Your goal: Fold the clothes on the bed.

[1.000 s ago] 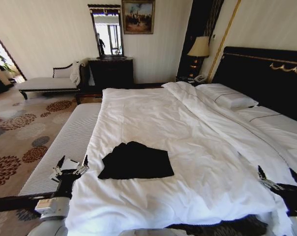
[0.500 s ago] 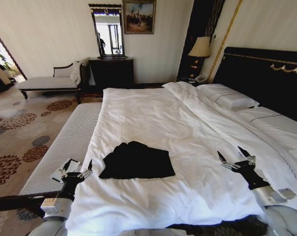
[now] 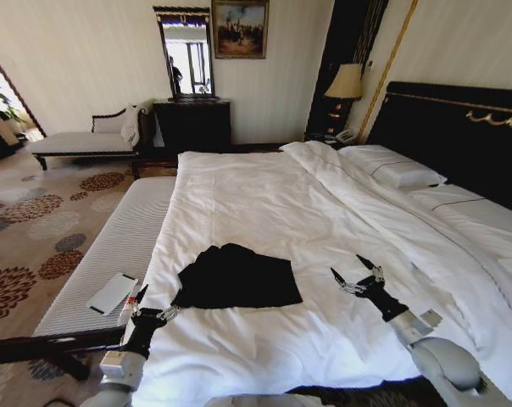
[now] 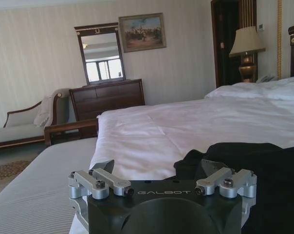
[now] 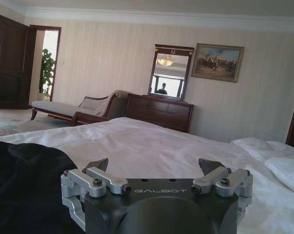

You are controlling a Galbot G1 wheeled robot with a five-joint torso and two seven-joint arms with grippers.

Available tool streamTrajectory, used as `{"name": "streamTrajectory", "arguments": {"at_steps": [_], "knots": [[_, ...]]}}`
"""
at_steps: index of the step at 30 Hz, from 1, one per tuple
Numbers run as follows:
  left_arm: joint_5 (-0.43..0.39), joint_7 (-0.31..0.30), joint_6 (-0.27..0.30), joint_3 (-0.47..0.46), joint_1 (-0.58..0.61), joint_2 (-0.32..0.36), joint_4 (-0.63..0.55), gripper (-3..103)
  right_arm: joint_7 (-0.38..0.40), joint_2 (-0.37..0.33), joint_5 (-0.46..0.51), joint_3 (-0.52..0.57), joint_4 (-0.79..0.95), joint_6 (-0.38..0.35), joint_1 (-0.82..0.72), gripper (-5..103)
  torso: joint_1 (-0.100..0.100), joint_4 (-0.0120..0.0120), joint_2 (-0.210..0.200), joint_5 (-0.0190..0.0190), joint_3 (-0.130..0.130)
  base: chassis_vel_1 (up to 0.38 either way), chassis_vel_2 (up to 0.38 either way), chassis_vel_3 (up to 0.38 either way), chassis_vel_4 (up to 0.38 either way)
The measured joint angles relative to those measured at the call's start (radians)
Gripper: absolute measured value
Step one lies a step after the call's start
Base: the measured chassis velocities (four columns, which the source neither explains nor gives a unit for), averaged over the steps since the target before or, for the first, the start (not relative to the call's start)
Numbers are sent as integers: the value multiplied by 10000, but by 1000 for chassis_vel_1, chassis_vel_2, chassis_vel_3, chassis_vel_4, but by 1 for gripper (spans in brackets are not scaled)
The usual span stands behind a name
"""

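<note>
Both pincers spread, flanking the black T-shirt on the bed, nothing gripped.

Left pincer (image 3: 148,305) sits at the near-left corner of the black T-shirt (image 3: 236,278), fingers spread, low over the duvet edge, probably lined up to catch that hem. T-shirt lies partly bunched, near-centre on the white duvet (image 3: 264,203) of the bed (image 3: 459,127), so it looks not yet folded flat. Right pincer (image 3: 356,273) hovers right of the shirt, apart from it, fingers spread and empty, aimed toward the fabric, likely to take the opposite side. A small flat white device (image 3: 112,293) rests on the striped bench (image 3: 125,233) at far left, untouched.
</note>
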Motion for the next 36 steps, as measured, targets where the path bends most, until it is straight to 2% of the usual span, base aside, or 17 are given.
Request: {"name": "streamTrajectory", "arguments": {"at_steps": [6, 9, 18, 24, 30, 36], "knots": [[143, -107, -9, 689, -167, 339, 236, 100, 272, 53, 46, -381, 538, -376, -271, 100, 0, -8, 0, -2, 0, 0, 0, 0, 0], [143, -127, -36, 788, -174, 352, 371, 100, 296, -2, 86, -581, 655, -574, -266, 100, 0, -1, 0, -2, -1, 0, 0, 0, 0], [122, -242, -86, 822, -278, 360, 576, 100, 528, -600, 316, -1458, 600, -1241, 413, 100, 0, -3, 0, -1, -1, 0, 0, 0, 0], [-71, -194, -160, 493, -198, 433, 581, 100, 839, -1088, 746, -2825, 205, -1778, 2054, 100, 0, 0, 0, 0, -1, 0, 0, 0, 0], [-347, -30, -301, -175, 80, 440, 575, 100, 1189, -1072, 1057, -4195, 230, -2325, 3192, 100, 0, 0, -1, 0, 0, 0, 0, 0, 0], [-440, 86, -515, -577, 264, 363, 885, 100, 1345, -934, 981, -5277, 117, -2614, 3791, 100, -1, -3, 0, -3, 0, 0, 0, 0, 0]]}}
